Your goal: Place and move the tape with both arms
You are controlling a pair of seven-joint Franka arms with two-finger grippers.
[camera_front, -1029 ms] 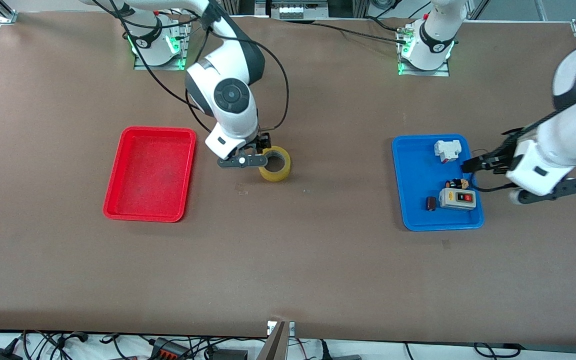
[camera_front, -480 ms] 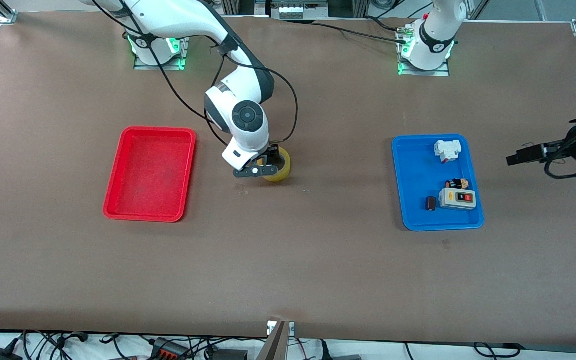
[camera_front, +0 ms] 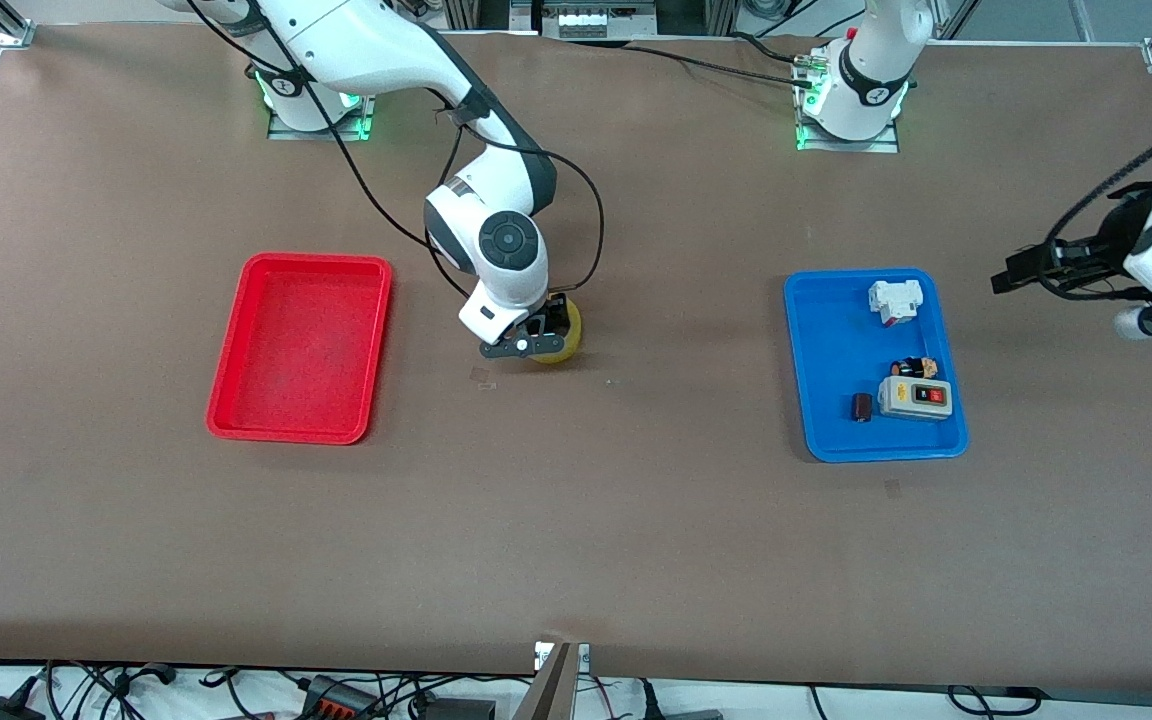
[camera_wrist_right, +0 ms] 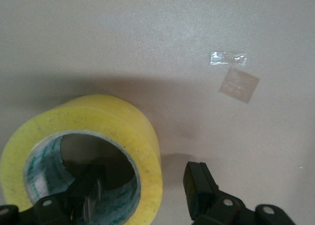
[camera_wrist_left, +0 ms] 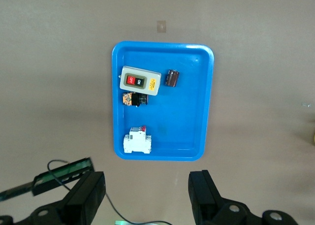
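Note:
The tape (camera_front: 566,346), a yellow ring-shaped roll, lies flat on the brown table between the two trays. My right gripper (camera_front: 540,336) is down at it. In the right wrist view the roll (camera_wrist_right: 98,116) fills the near corner, and my right gripper (camera_wrist_right: 145,185) is open with one finger inside the hole and the other outside the roll's wall. My left gripper (camera_front: 1016,272) is up in the air off the blue tray's side, toward the left arm's end of the table. In the left wrist view my left gripper (camera_wrist_left: 146,195) is open and empty.
A red tray (camera_front: 301,345) lies toward the right arm's end. A blue tray (camera_front: 826,340) holds a grey switch box (camera_front: 916,397), a white breaker (camera_front: 894,300) and small dark parts. The left wrist view shows that tray (camera_wrist_left: 192,102). Small tape scraps (camera_wrist_right: 238,84) stick to the table by the roll.
My right gripper came down over the tape's rim, one finger going into the hole. My left arm drew back from the blue tray toward its end of the table.

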